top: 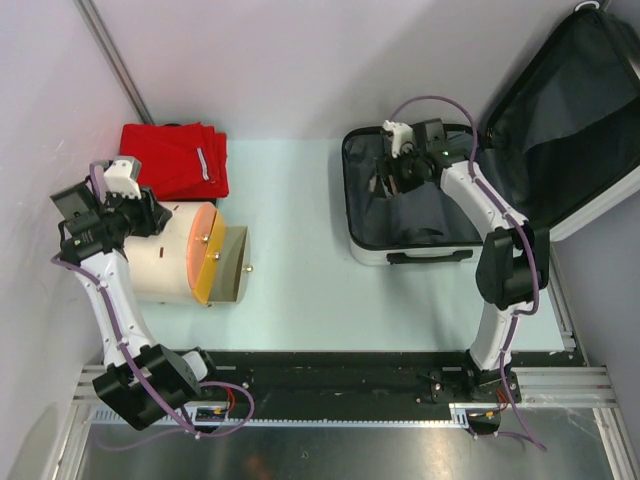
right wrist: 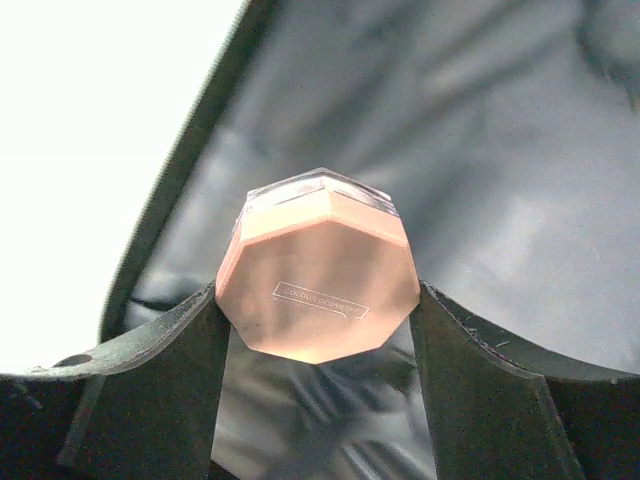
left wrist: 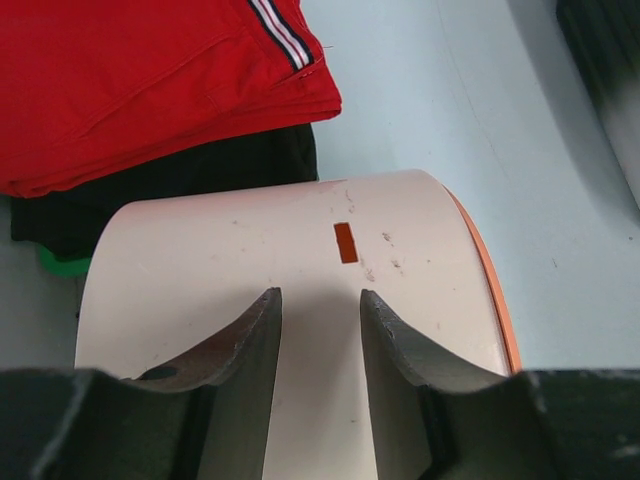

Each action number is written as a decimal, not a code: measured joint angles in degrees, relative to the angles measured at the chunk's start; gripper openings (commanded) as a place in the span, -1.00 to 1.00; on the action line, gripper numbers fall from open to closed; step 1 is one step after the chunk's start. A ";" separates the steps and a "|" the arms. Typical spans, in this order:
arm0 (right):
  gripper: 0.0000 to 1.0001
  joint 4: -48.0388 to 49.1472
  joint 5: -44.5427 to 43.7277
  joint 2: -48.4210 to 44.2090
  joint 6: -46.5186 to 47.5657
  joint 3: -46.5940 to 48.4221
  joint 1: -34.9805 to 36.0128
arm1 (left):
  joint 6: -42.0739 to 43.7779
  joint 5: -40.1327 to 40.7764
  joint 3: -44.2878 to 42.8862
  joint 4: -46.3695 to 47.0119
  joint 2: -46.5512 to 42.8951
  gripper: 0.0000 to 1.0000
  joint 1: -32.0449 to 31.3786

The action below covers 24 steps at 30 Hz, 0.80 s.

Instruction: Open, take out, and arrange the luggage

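On the left of the table (top: 300, 210), the left gripper (left wrist: 320, 296) is hanging half-parted over the cream cylinder (left wrist: 240, 250), gripping nothing. Toward the right, the luggage (top: 435, 222) is lying open, lid leaning away rightward, and the right gripper (right wrist: 316, 300), much the nearer, is reaching inside its shell, pinching a peach jar (right wrist: 322, 250) whose lid is pointing toward the wrist.

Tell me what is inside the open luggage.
Inside the luggage: dark grey lining and a peach faceted jar gripped by the right claw. The arm covers part of the lining.
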<state>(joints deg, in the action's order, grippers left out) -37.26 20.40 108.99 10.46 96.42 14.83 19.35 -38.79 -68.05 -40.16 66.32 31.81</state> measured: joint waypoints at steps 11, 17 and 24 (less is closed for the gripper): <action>-0.06 14.36 9.51 -0.24 -5.81 1.84 23.21 | -0.02 -0.48 0.55 0.96 -0.09 -0.13 0.00; -0.07 24.61 10.97 3.39 -7.85 1.77 34.60 | 0.00 -1.07 1.33 2.32 -0.11 -0.13 0.00; -0.10 38.01 11.17 10.05 -10.62 -0.09 38.75 | 0.02 -1.75 1.81 3.30 -0.02 -0.14 0.00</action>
<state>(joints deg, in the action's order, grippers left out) 0.75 31.57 119.04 -0.16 96.33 53.58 19.38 -40.53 -66.24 -36.86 66.30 31.81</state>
